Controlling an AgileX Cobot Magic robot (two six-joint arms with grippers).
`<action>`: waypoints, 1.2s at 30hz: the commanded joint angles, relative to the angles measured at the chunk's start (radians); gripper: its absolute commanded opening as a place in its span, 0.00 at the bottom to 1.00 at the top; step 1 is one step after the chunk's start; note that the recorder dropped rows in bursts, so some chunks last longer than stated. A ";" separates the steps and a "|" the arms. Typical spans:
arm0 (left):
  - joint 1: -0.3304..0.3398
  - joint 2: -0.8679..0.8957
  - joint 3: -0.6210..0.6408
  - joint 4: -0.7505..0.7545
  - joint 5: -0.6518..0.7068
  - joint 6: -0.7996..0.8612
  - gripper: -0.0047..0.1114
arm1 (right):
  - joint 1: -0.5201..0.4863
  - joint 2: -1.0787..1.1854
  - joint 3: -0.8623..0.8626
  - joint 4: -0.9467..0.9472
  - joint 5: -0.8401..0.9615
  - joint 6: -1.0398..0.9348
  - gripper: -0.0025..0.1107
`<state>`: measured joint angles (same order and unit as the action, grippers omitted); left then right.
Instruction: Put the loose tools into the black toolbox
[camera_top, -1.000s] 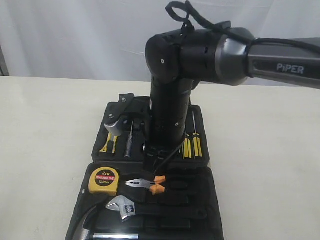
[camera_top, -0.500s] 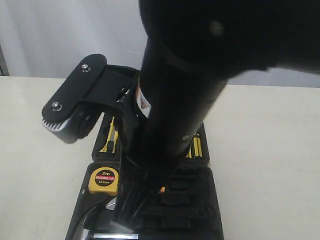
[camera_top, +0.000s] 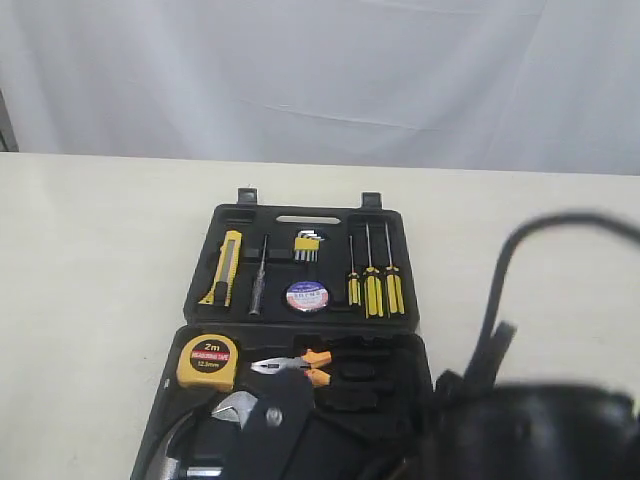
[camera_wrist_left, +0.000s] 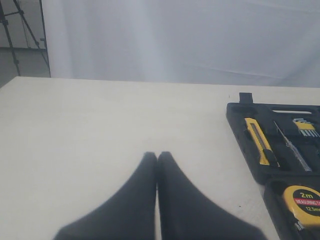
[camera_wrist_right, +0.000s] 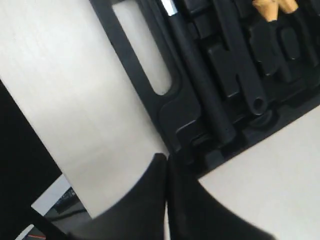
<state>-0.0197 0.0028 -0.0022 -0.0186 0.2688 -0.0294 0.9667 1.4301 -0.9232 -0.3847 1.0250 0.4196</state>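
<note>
Two end effectors stood pinched shut, empty: left end effector (camera_wrist_left: 157, 156) over bare desk (camera_wrist_left: 100, 125), apart from the black toolbox (camera_wrist_left: 237, 111); right end effector (camera_wrist_right: 166, 159) just beside its handle edge. Inside lay tape measure (camera_top: 207, 360), pliers (camera_top: 295, 368), utility knife (camera_top: 222, 267), tape roll (camera_top: 306, 296), screwdrivers (camera_top: 372, 285); a blurred arm (camera_top: 520, 430) hid one corner.

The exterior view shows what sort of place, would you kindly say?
Probably a robot lab bench: a pale table, a white curtain backdrop, and a black toolbox laid open.
</note>
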 joint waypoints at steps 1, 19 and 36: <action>-0.002 -0.003 0.002 -0.002 -0.001 0.000 0.04 | 0.088 -0.009 0.113 -0.094 -0.161 0.135 0.02; -0.002 -0.003 0.002 -0.002 -0.001 0.000 0.04 | 0.209 0.169 0.170 -0.480 -0.336 0.452 0.49; -0.002 -0.003 0.002 -0.002 -0.001 0.000 0.04 | 0.141 0.277 0.168 -0.658 -0.377 0.507 0.50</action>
<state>-0.0197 0.0028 -0.0022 -0.0186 0.2688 -0.0294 1.1125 1.6920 -0.7551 -1.0197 0.6649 0.9204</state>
